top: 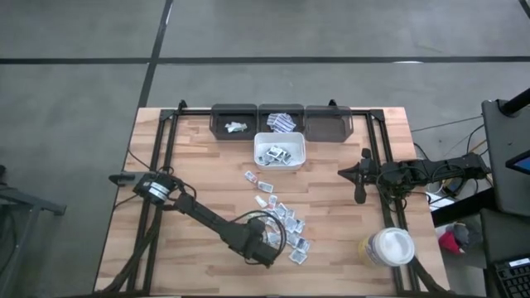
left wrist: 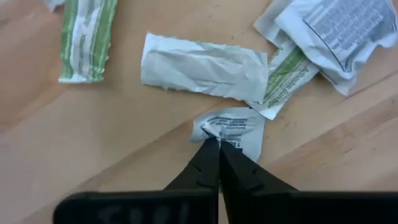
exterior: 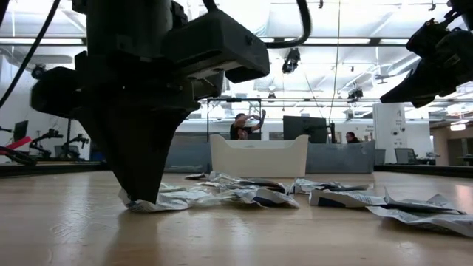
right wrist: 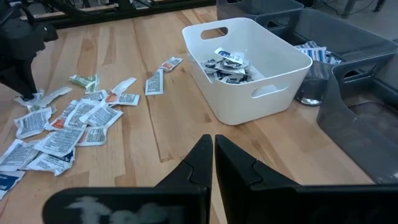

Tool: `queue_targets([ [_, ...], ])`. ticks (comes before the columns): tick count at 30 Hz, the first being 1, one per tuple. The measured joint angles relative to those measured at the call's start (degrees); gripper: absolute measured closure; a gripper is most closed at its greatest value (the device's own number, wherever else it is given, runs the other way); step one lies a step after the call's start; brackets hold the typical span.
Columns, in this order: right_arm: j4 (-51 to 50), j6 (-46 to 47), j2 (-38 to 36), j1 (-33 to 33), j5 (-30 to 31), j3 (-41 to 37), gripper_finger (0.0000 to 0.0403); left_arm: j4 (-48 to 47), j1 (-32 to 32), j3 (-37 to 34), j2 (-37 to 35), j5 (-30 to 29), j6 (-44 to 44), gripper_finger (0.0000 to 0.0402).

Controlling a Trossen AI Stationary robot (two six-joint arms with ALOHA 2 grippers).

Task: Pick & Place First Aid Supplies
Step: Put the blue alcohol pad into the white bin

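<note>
Two arms share the wooden table (top: 207, 165) in the high view. The left gripper (top: 267, 258) sits at about six o'clock from the white bin (top: 280, 151), low over the near end of the scattered sachets (top: 281, 217); the right gripper (top: 359, 184) waits at roughly three o'clock, well apart from them. Three dark bins (top: 281, 122) line the far edge, and a white lidded tub (top: 387, 247) stands at five o'clock.

From table height, the left gripper's (exterior: 140, 193) tips touch down on the edge of the crumpled pile of packets (exterior: 222, 193).

Left wrist view: the jaws are pressed together, pinching the near corner of one small printed sachet (left wrist: 231, 129) — it fans out at twelve o'clock from the fingertips (left wrist: 208, 163). A plain white packet (left wrist: 202, 67) lies just beyond, apart from it.

Right wrist view: its own jaws are closed on nothing, pointing toward the white bin.

The step in hand looks like the grasp, just made — next comes a clean lift, then a carry to a bin; the corner hold seems slim, so the sachet could slip.
</note>
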Motion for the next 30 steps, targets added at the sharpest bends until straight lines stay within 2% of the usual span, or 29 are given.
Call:
queue_targets([
  [5, 0.00, 0.00, 0.00, -0.01, -0.01, 0.02, 0.0385, -4.42, -1.11, 1.64, -3.10, -2.89, 7.21, 0.0400],
  [10, 0.04, 0.00, -0.02, -0.02, 0.00, 0.02, 0.0385, -11.30, -3.90, 1.63, -10.26, -12.38, 9.96, 0.0401],
  [13, 0.02, 0.00, 0.00, -0.01, 0.00, 0.00, 0.0385, -9.80, -5.75, 1.63, -16.66, -22.69, 12.33, 0.0401],
  [17, 0.07, 0.00, -0.02, -0.02, 0.04, 0.01, 0.0385, -9.85, -6.48, 1.87, -23.28, -41.76, 12.81, 0.0401],
  [21, 0.07, -0.05, -0.03, -0.02, 0.07, 0.01, 0.0385, -9.48, -4.77, 1.56, -26.74, -62.41, 12.17, 0.0401],
  [23, 0.07, -0.21, -0.04, -0.02, 0.08, 0.02, 0.0385, -8.97, -2.74, 1.93, -29.05, -69.89, 11.64, 0.0401],
  [25, 0.07, -0.22, -0.04, -0.02, 0.09, 0.01, 0.0385, -7.82, 0.52, 2.23, -29.99, -72.57, 11.81, 0.0401],
  [27, 0.07, -0.22, -0.04, -0.02, 0.13, 0.02, 0.0385, -5.05, 4.59, 1.97, -29.67, -71.72, 14.84, 0.0401],
  [30, 0.07, -0.22, -0.04, -0.02, 0.13, 0.02, 0.0385, 1.57, 11.45, 1.79, -29.30, -64.42, 28.06, 0.0401],
])
